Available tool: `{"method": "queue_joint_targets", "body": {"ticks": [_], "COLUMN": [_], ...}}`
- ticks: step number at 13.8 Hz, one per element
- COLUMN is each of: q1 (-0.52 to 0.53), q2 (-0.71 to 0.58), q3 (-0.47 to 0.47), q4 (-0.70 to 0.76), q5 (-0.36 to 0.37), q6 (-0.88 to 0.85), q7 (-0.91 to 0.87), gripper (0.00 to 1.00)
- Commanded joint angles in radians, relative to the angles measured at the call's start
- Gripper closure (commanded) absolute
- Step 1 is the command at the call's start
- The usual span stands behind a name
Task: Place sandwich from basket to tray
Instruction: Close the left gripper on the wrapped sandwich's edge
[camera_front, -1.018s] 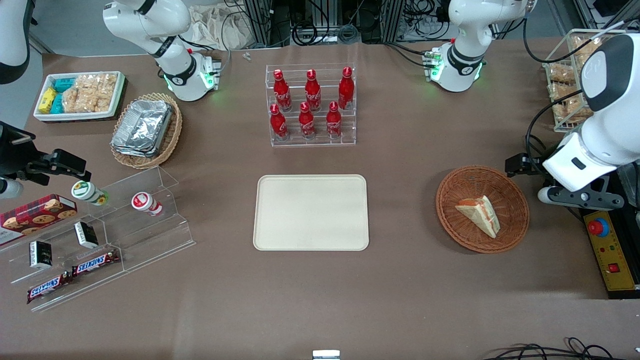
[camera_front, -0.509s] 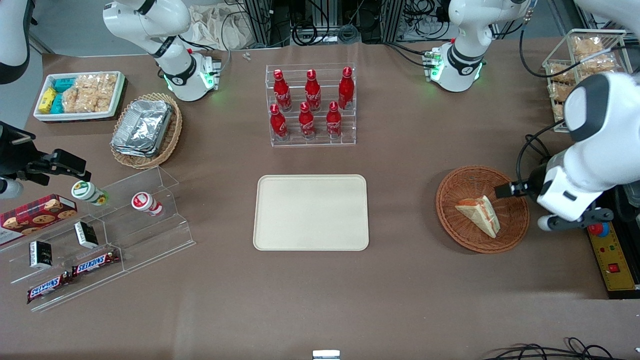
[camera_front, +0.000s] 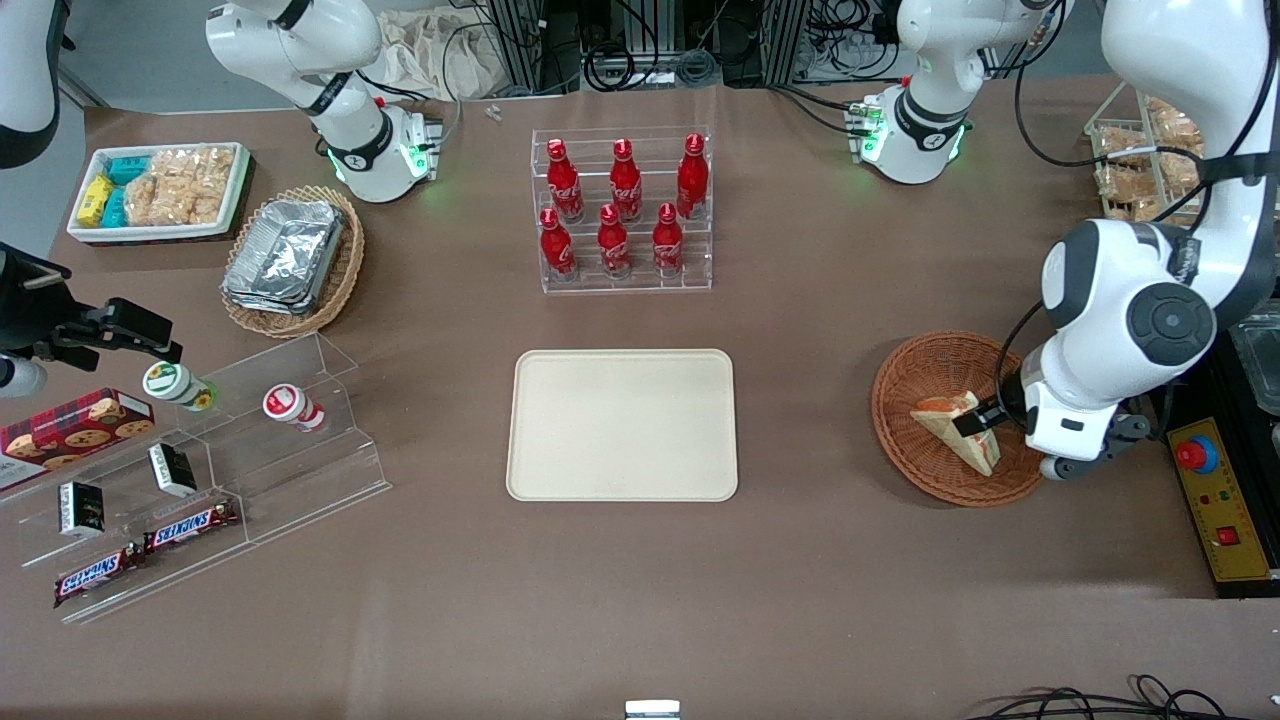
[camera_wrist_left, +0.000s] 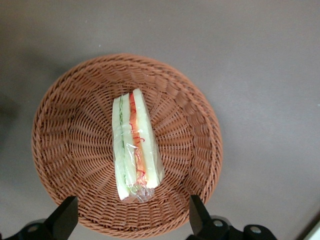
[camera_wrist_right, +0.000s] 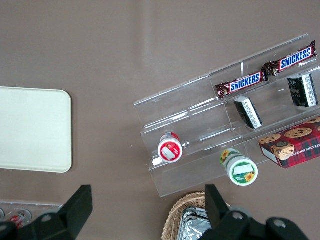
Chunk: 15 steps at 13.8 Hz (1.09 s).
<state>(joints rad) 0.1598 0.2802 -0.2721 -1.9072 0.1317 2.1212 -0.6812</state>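
Nearest the front camera, at the parked arm's end of the table, a clear acrylic stand (camera_front: 200, 480) carries two Snickers bars (camera_front: 145, 555), small dark packets and two little round tubs, with a red cookie box (camera_front: 70, 425) at its edge. Near the middle of the table lies the cream tray (camera_front: 622, 424), flat and bare. Toward the working arm's end sits the reddish-brown woven basket (camera_front: 925, 465), with the sandwich (camera_front: 955, 428) lying inside it; in the left wrist view the sandwich (camera_wrist_left: 135, 145) is wrapped in clear film and rests on its side, red and green filling showing between the pale bread layers, roughly across the middle of the basket (camera_wrist_left: 70, 125). The gripper (camera_front: 985, 412) hangs over the basket well above the sandwich; in the wrist view its two fingers (camera_wrist_left: 199, 212) stand wide apart, one to each side of the wedge's end, touching neither the sandwich nor the wicker. Farther from the camera, a clear rack of red bottles (camera_front: 620, 210) stands above the tray's far edge. At the parked arm's end are a tan wicker basket of foil trays (camera_front: 290, 258) and a white tray of snack packets (camera_front: 160, 190)
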Motion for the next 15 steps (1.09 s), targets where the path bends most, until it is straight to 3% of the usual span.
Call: {"method": "queue_joint_targets", "body": {"ticks": [1,7,15], "q1": [0.001,0.001,0.001], "q2": [0.013,0.05,0.135], "q3": [0.007,0.037,0.037], "q4": [-0.027,-0.105,-0.105], "q5": [0.017,0.019,0.017], "q6": [0.028,0.144,0.21], "q7": [-0.056,-0.084,-0.211], "gripper": [0.0,0.0,0.02]}}
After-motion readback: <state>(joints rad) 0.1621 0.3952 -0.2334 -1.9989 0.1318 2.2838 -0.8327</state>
